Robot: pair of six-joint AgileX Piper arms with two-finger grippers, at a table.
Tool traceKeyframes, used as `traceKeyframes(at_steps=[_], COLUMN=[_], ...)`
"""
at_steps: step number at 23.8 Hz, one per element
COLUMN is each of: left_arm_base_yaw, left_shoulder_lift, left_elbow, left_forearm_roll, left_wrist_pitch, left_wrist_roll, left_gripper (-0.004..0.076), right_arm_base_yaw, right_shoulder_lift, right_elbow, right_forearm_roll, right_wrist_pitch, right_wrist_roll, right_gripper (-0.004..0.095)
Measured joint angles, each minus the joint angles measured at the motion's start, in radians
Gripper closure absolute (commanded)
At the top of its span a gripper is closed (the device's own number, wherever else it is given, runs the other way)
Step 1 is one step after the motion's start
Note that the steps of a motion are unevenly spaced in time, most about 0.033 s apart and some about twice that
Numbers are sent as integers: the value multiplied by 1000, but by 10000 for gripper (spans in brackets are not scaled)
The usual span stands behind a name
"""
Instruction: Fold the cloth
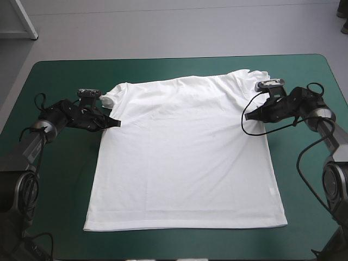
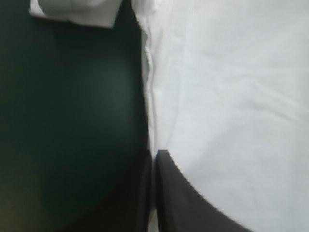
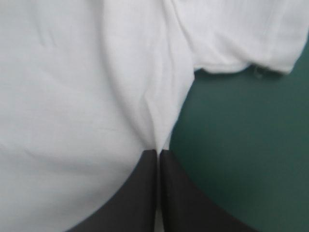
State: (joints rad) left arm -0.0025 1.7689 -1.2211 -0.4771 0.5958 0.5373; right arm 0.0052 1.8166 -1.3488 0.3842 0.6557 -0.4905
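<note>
The T-shirt (image 1: 185, 152) lies spread flat across the middle of the surface (image 1: 54, 76). Its neck end is toward the far edge and its hem (image 1: 185, 224) runs straight along near the near edge. The body is smooth with only faint creases.

The left sleeve (image 1: 107, 100) is bunched into a small lump on the side toward the surface's left edge. The right sleeve (image 1: 255, 76) lies crumpled toward the far right corner.

The left end effector (image 1: 115, 123) sits low at the shirt's left side edge, just below the bunched sleeve. In the left wrist view its black fingers (image 2: 188, 203) meet in a narrow point (image 2: 155, 153) right on the side seam of the T-shirt (image 2: 231, 96). A thin pale sliver of cloth shows between them, and the teal-green cover lies bare on the outer side.

The right end effector (image 1: 247, 116) sits at the opposite side edge, under the right sleeve. In the right wrist view its fingers (image 3: 130, 198) are all but together (image 3: 158, 152). They pinch a raised fold of the T-shirt (image 3: 72, 96) that gathers into their tips. The sleeve (image 3: 241, 38) lies just ahead of them, on the outer side.
</note>
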Motion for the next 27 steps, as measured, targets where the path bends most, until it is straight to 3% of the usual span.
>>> traceKeyframes(at_steps=[4,11,23,27], left_arm_base_yaw=[0,0,0,0], left_shoulder_lift=[-134,-248,-312,-304], left_elbow=[-16,-191,-600,-620], left_forearm_roll=[0,1,22,84], left_wrist_pitch=[-53,-41,45,52], left_wrist_roll=[0,-1,-28,-74], left_gripper=[705,705,705,705], right_arm_base_yaw=[0,0,0,0], right_shoulder_lift=[-109,-213,-378,-370], right_elbow=[-90,-293,-575,-585], right_forearm_roll=[1,26,26,26], right_wrist_pitch=[0,64,120,123], right_wrist_roll=[-3,-10,-14,-14], right_gripper=[922,922,922,922])
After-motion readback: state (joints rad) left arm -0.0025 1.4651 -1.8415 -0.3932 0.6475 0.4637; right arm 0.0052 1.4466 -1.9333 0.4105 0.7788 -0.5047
